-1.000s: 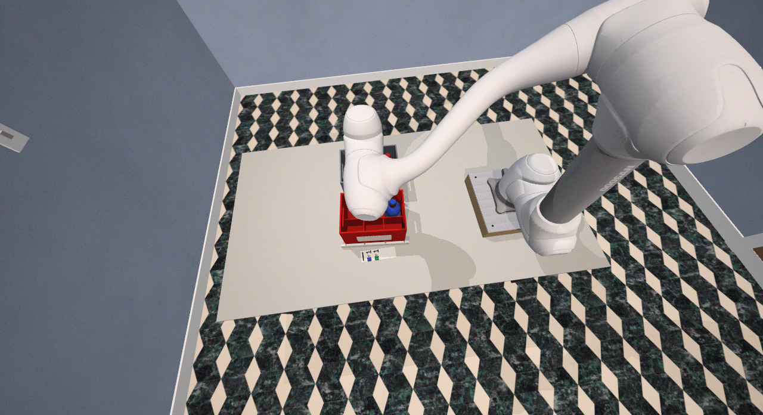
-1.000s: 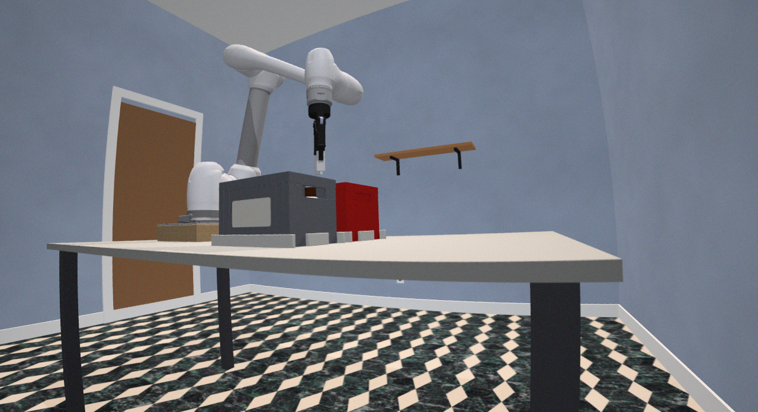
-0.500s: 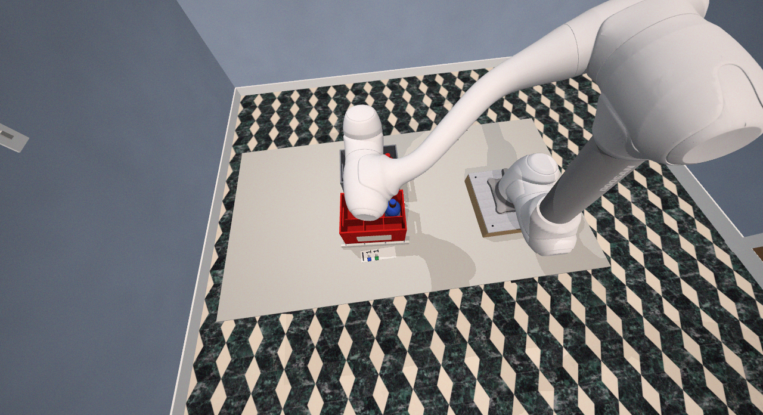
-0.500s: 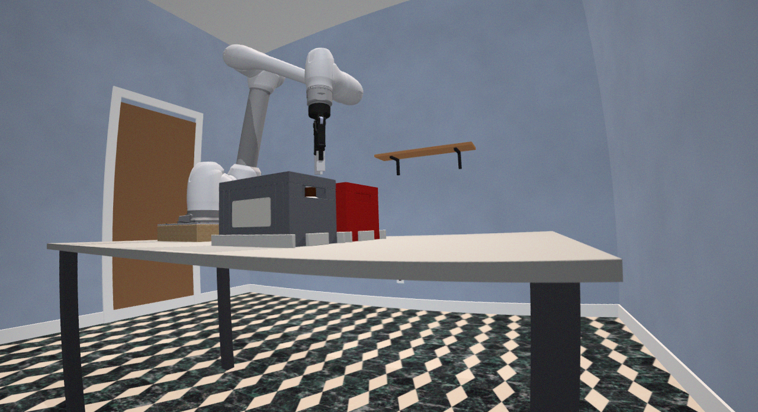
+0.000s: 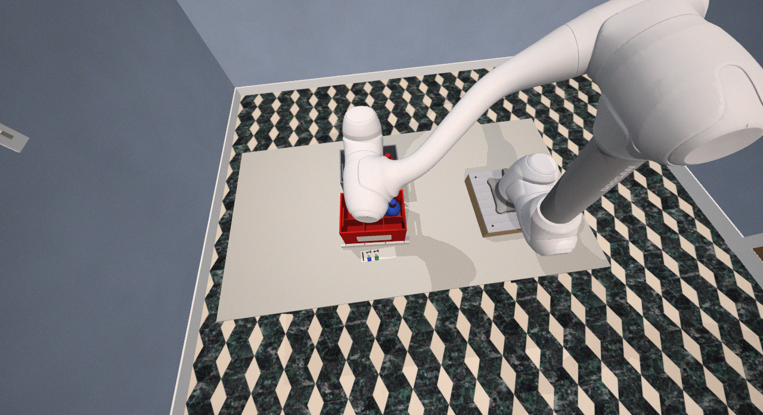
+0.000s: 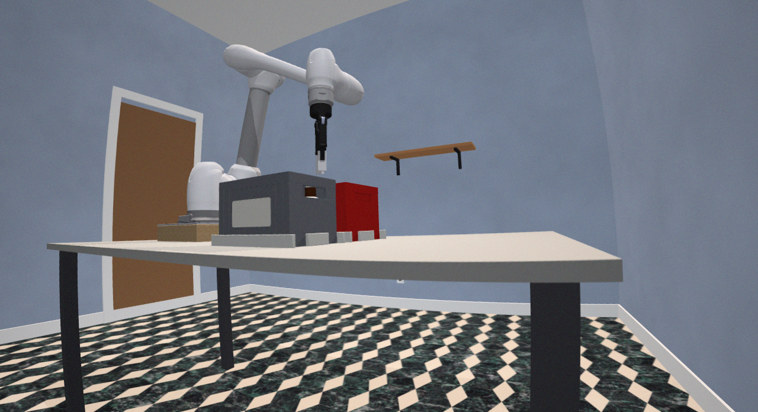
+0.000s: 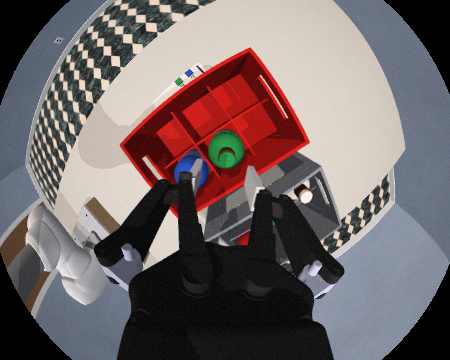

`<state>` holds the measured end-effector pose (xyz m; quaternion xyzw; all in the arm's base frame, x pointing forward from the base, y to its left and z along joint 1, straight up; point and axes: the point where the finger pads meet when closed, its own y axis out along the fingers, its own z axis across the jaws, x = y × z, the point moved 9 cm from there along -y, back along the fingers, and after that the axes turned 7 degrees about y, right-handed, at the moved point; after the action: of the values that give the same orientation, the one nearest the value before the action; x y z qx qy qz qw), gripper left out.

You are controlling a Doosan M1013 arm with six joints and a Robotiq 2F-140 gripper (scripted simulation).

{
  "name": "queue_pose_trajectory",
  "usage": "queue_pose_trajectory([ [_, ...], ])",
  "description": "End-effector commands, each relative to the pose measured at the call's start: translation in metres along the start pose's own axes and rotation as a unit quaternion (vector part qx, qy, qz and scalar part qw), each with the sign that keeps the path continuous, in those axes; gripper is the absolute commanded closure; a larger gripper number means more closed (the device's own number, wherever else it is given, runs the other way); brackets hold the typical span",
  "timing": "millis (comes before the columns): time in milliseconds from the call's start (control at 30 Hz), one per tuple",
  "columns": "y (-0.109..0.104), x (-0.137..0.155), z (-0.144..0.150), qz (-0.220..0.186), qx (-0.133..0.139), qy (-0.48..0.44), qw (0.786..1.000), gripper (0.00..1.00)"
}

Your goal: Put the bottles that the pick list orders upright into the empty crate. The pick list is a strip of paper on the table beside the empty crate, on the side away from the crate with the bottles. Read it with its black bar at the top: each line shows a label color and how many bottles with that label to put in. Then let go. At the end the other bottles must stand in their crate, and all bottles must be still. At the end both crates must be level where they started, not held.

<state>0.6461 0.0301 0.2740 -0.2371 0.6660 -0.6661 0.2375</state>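
Two bottles (image 7: pixel 226 149) stand in the red crate (image 5: pixel 373 234) (image 6: pixel 357 211) (image 7: pixel 280 165) below the partly open, unladen tool (image 6: pixel 321 171) (image 7: pixel 224 172).

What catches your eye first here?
The huge white arm reaching over the table. Beneath its black gripper, a bright red crate holds a green bottle and a blue bottle. Below, the floor is boldly patterned.

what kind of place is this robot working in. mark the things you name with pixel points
Probably a plain indoor room set up as a robot work cell: a brown door (image 6: pixel 156 208) in a blue wall, a wooden wall shelf (image 6: pixel 424 151), and a table (image 5: pixel 288 252) (image 6: pixel 477 248) carrying the arm and two crates.
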Motion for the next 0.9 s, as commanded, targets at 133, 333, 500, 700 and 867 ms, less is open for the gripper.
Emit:
queue_pose_trajectory([
  [133, -0.01, -0.011, -0.027, 0.0, 0.0, 0.0, 1.0, 0.62],
  [333, -0.02, -0.021, -0.054, 0.0, 0.0, 0.0, 1.0, 0.62],
  [500, -0.025, -0.026, -0.067, 0.0, 0.0, 0.0, 1.0, 0.62],
  [700, -0.035, -0.035, -0.094, 0.0, 0.0, 0.0, 1.0, 0.62],
  [867, -0.043, -0.043, -0.116, 0.0, 0.0, 0.0, 1.0, 0.62],
])
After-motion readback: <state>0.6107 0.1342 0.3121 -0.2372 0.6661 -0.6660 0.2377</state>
